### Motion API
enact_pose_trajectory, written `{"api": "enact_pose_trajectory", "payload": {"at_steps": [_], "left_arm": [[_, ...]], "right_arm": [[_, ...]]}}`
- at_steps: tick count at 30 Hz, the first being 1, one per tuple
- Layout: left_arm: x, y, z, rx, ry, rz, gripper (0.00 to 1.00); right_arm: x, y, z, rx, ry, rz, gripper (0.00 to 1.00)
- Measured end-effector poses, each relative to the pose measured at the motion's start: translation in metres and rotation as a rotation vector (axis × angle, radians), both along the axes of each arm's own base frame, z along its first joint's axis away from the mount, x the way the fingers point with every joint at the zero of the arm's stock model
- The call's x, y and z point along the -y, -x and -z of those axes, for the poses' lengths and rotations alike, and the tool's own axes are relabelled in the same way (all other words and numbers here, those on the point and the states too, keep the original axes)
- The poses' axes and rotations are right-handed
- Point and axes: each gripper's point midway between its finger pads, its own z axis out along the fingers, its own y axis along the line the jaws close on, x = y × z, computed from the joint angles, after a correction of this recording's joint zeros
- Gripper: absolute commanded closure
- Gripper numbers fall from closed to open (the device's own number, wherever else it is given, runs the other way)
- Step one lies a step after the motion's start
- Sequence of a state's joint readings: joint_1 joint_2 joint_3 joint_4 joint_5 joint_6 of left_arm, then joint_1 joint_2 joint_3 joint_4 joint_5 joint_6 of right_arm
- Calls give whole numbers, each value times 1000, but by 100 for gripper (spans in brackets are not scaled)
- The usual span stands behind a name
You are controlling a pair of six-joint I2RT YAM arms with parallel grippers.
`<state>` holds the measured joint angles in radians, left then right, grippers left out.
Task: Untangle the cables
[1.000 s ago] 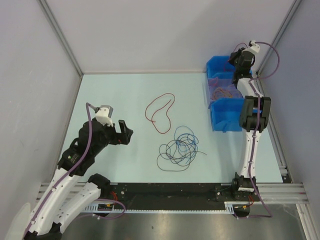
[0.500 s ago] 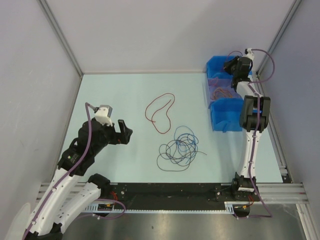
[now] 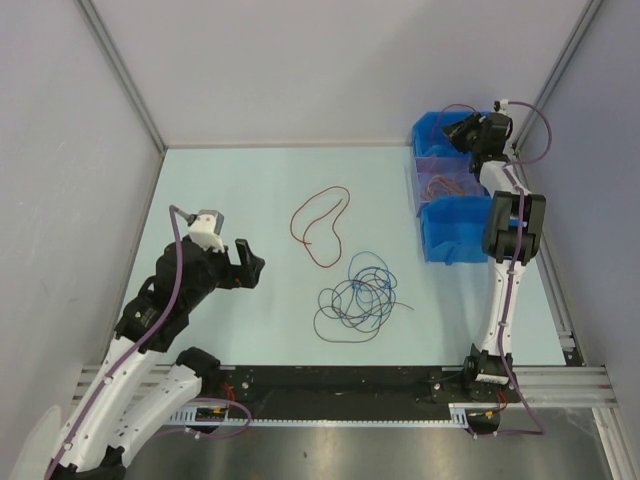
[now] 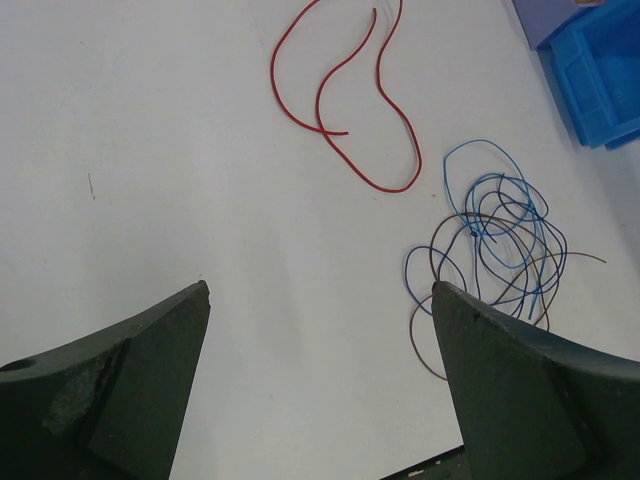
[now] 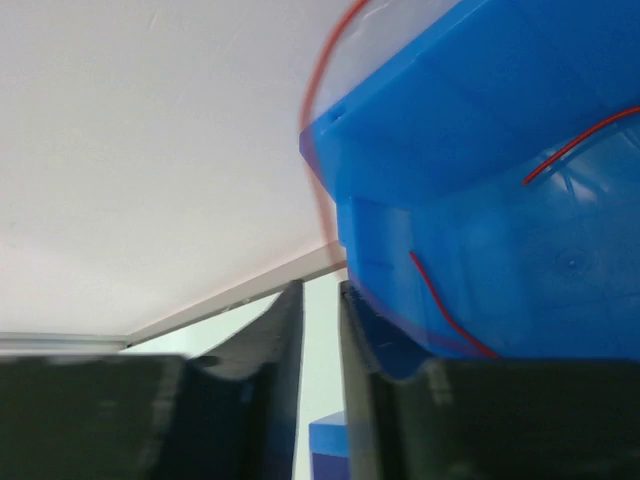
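From above, the left gripper (image 3: pixel 247 262) hangs over the table (image 3: pixel 230 190) with its jaws spread wide and nothing between them. The tangle of blue and dark cables (image 3: pixel 358 298) lies on the table at about four o'clock from it, and the loose red cable (image 3: pixel 320 225) at two o'clock, its long loop running one to seven. The right gripper (image 3: pixel 453 128) is far off over the farthest blue bin (image 3: pixel 428 140), so the left arm looks much the nearer for the next pull. On the left wrist, the tangle sits off the right finger at two o'clock, apart from the red cable at twelve. On the right wrist, the jaws are parted just a crack beside the bin wall. A thin red wire (image 5: pixel 312 110) curves down towards the tips, but whether it is pinched I cannot tell.
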<state>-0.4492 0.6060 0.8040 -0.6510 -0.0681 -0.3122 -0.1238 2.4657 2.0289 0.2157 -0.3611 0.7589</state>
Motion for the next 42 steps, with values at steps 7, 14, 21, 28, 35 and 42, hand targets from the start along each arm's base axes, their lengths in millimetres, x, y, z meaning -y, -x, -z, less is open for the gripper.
{"api": "enact_pose_trajectory", "payload": {"at_steps": [7, 14, 21, 28, 35, 42], "left_arm": [[0, 0, -1, 5, 3, -1, 3], [-1, 0, -1, 6, 3, -4, 3], [-3, -1, -1, 5, 2, -15, 3], [-6, -5, 4, -14, -10, -34, 3], [-6, -10, 14, -58, -31, -40, 4], [-6, -13, 21, -87, -40, -50, 4]], "right_arm": [[3, 1, -11, -23, -13, -1, 46], [10, 23, -19, -69, -23, 35, 46], [7, 42, -88, 28, 10, 42, 46], [-3, 78, -147, 101, 68, 46, 48], [-38, 140, -162, 83, 193, 62, 48], [-94, 203, -168, 54, 328, 18, 51]]}}
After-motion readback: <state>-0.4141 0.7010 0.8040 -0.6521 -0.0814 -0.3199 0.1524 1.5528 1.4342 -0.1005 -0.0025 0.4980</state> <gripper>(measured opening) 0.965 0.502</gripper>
